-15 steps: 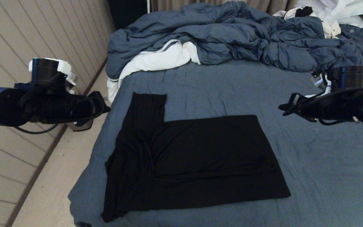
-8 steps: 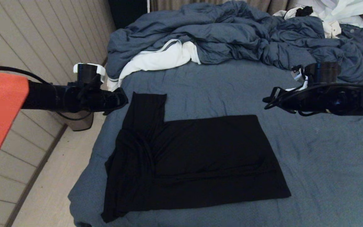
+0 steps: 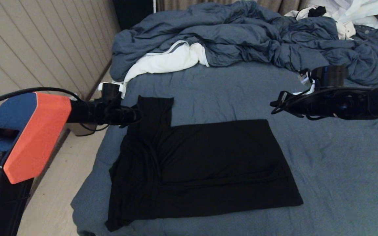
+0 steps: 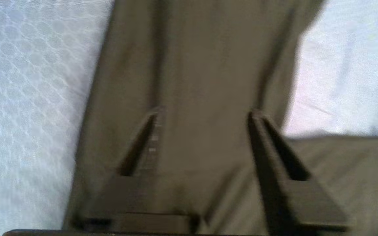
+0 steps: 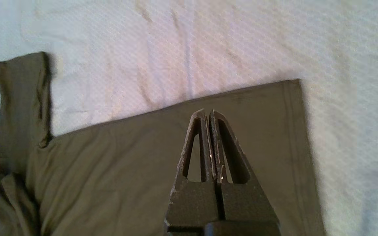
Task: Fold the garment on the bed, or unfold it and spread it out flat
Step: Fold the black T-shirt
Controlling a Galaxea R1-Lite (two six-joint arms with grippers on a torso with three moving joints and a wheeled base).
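two grippers noted. left gripper (image 4: 202, 113): jaws parted, nothing between them, poised over the sleeve of the garment (image 3: 205, 167), no contact evident. right gripper (image 5: 207, 113): jaws pressed together, empty, hovering above the garment's far edge. garment lies part-folded, plain side up, on the bed (image 3: 340, 183) near its left side. judgement: lower the left jaws squarely onto the sleeve hem, pinch one layer only, avoid dragging the sheet.
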